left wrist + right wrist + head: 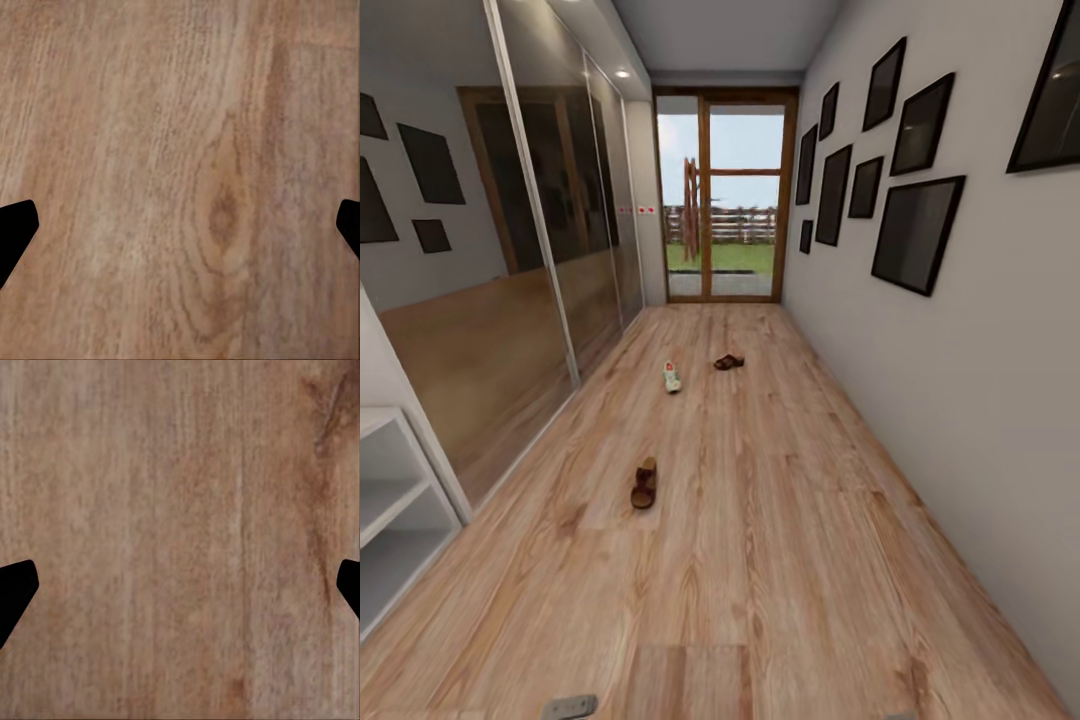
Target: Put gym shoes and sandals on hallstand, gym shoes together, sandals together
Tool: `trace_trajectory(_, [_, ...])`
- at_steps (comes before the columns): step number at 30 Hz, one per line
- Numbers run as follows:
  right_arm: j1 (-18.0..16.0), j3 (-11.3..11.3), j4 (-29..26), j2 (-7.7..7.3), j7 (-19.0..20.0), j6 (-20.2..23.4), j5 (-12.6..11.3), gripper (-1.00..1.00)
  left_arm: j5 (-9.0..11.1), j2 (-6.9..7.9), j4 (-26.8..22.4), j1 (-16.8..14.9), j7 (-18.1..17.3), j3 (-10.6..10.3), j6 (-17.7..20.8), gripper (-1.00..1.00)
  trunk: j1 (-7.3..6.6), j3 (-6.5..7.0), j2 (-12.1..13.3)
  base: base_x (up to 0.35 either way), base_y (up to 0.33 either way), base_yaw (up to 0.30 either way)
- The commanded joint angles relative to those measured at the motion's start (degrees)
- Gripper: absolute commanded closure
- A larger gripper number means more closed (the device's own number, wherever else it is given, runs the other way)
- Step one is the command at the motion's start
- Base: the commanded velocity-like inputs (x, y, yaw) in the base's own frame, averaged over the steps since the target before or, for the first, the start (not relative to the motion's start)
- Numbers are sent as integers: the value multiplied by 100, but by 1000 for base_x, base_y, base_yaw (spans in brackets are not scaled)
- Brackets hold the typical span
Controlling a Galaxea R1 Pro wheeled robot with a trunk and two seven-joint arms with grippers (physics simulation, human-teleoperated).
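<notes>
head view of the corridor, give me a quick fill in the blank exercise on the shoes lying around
1. The shoe nearest the camera is a brown ____.
2. The number of shoes on the wood floor is ____.
3. The gym shoe lies to the ____ of the far sandal.
4. The glass door stands at the corridor's far ____.

Missing words: sandal; three; left; end

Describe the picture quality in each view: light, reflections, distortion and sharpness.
Head view: wide-angle stretch splays the walls; the bright glass door backlights the corridor; mirrored panels reflect the corridor floor; the near sandal reads clearly, the far gym shoe is small and soft. Left wrist view: even light, slightly blurred grain, fingertips pure black. Right wrist view: the same.
</notes>
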Motion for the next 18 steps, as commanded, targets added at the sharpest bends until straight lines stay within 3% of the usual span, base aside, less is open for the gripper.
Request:
trace_trajectory(1, [-10, -1, 26, 0, -27, -33, 49, -100, 31, 0, 5, -3, 6, 0, -19, -100, 2, -5, -2, 350, -28, 0])
trace_trajectory(18, [17, -1, 26, 6, -27, -32, 49, -100, 31, 0, 6, -3, 6, 0, -20, -100, 2, -6, -2, 349, -108, 0])
